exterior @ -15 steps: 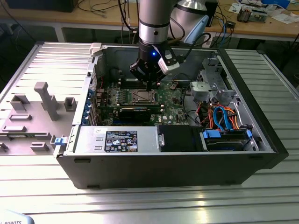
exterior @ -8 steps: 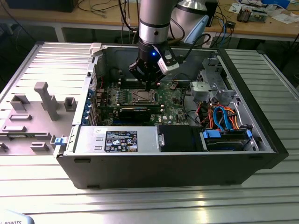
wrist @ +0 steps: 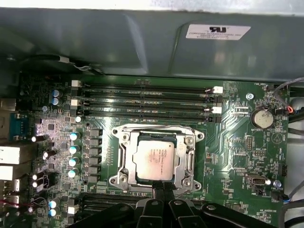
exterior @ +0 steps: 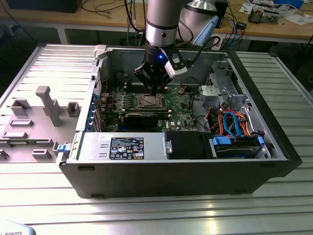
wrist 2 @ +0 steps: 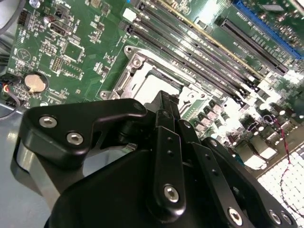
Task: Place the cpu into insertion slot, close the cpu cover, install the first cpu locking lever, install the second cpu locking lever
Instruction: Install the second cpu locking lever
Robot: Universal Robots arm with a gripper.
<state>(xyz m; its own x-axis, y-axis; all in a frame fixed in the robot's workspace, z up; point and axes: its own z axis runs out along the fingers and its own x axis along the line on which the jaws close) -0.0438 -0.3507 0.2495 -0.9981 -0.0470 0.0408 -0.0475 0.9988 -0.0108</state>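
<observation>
Black gripper (wrist: 163, 187) down inside open PC case (exterior: 274, 142), fingertips pressed together, jaws narrow, nothing seen between them, tips right at near edge of the cpu cover (wrist: 183, 159). In second wrist view gripper (wrist 2: 164, 102) tips poised at socket edge, black linkage and screws bulking up foreground. The cpu (wrist: 154, 160) sitting flat in the insertion slot (wrist: 124, 159), silver top showing through cover's square window, cover lying down over it. In exterior view gripper (exterior: 154, 89) directly above the cpu (exterior: 149, 102), mid green motherboard (exterior: 178, 105). Beyond socket in first wrist view: row of long black RAM slots (wrist: 142, 102) with white end clips, coin cell battery (wrist: 261, 118) off to one side, small capacitors (wrist: 73, 149) on other side, then grey case wall (wrist: 118, 42) with white label (wrist: 217, 32). Exterior view: power supply (exterior: 122, 147) with sticker along near case edge, drive bay with blue and orange cables (exterior: 234, 122) toward exterior view's right, grey plastic fixture tray (exterior: 36, 115) on metal table (exterior: 156, 210) toward exterior view's left, wooden bench (exterior: 107, 17) with cables at far back.
</observation>
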